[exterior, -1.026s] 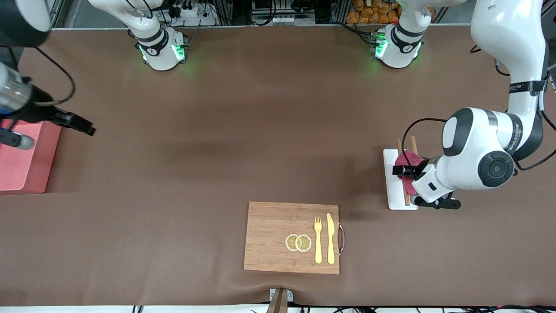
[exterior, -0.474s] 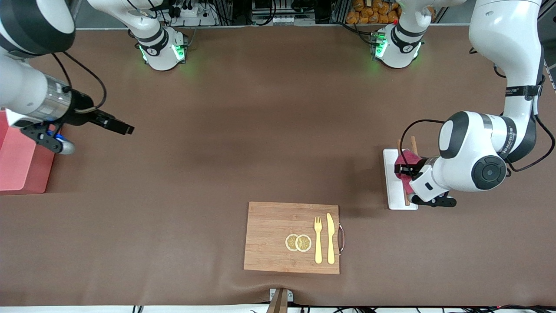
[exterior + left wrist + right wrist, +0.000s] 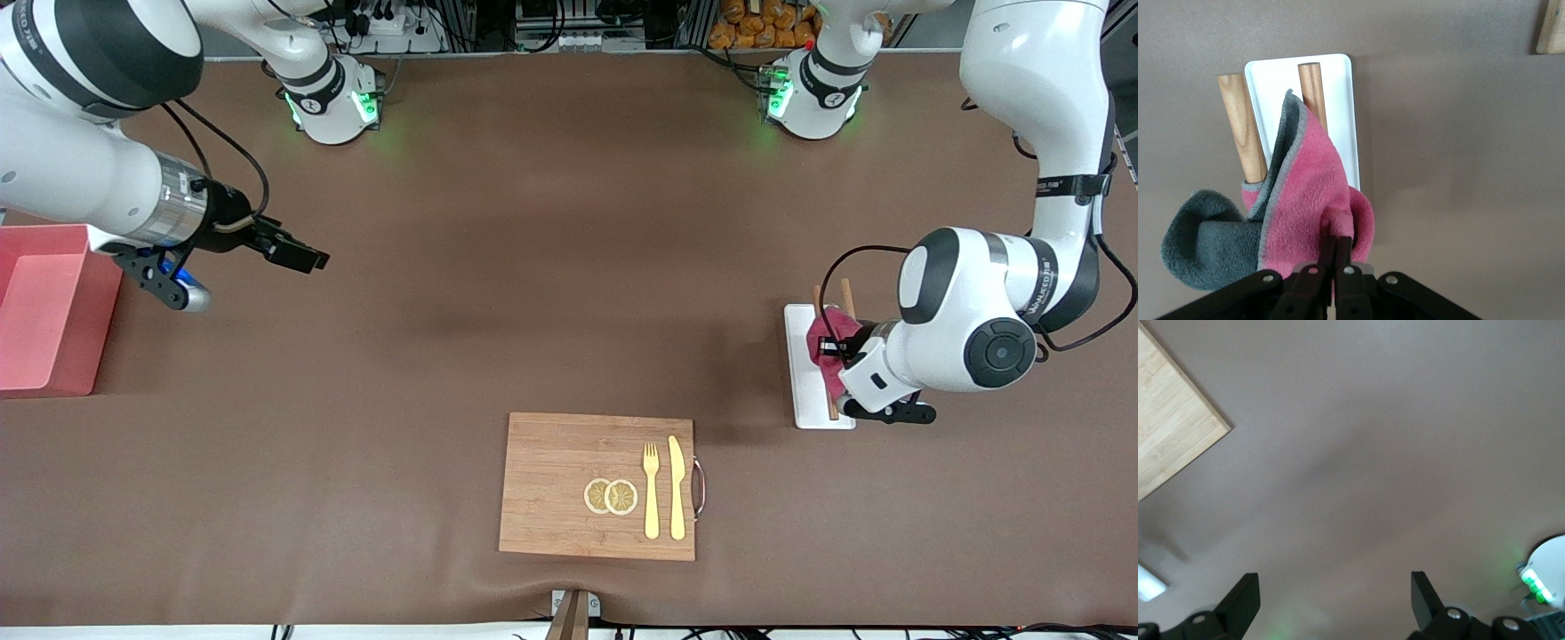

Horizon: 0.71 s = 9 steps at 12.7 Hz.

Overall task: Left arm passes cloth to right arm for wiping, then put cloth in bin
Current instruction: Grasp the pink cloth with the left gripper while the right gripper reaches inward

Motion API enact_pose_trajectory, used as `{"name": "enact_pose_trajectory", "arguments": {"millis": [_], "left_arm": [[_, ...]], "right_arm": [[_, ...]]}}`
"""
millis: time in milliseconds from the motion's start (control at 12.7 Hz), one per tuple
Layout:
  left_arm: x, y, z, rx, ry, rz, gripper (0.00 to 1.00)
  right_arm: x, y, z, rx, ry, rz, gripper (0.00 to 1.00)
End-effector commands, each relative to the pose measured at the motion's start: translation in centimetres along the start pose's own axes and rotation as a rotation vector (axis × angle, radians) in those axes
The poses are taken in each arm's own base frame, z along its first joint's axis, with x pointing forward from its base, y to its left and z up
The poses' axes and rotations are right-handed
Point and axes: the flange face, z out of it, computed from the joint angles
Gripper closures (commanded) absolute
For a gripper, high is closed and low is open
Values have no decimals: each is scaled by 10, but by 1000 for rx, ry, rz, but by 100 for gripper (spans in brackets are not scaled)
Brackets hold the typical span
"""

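Note:
The maroon-red cloth (image 3: 824, 345) with a dark grey part (image 3: 1201, 240) hangs over the white tray (image 3: 805, 387) with its two wooden sticks (image 3: 1241, 127), toward the left arm's end of the table. My left gripper (image 3: 831, 356) is shut on the cloth (image 3: 1308, 200), pinching a fold of it above the tray (image 3: 1338, 100). My right gripper (image 3: 307, 258) is open and empty over bare table, beside the pink bin (image 3: 44, 307) at the right arm's end; its fingertips (image 3: 1245, 590) show wide apart in the right wrist view.
A wooden cutting board (image 3: 596, 484) with two lemon slices (image 3: 611, 496), a yellow fork (image 3: 651, 489) and knife (image 3: 677, 487) lies near the front camera. The board's corner shows in the right wrist view (image 3: 1171, 440). Brown mat covers the table's middle.
My right arm has swung away from the pink bin toward the table's middle. My left gripper has stayed at the tray, shifted only slightly, and has closed on the cloth.

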Motion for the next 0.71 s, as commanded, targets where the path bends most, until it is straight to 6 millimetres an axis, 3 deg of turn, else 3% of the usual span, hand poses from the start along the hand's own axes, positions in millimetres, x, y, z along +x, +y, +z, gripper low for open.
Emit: {"name": "enact_pose_trajectory", "arguments": {"millis": [0, 158, 395, 632], "left_arm": [[-5, -3, -6, 24, -7, -16, 100], [-6, -4, -19, 23, 16, -14, 100], [-22, 1, -65, 26, 94, -3, 100], [-38, 14, -108, 12, 167, -1, 100]], "right_arm": [[1, -9, -1, 44, -47, 72, 0], [2, -11, -2, 89, -101, 145, 0], [8, -25, -4, 142, -179, 303, 0], [8, -57, 6, 146, -258, 501, 0]]}}
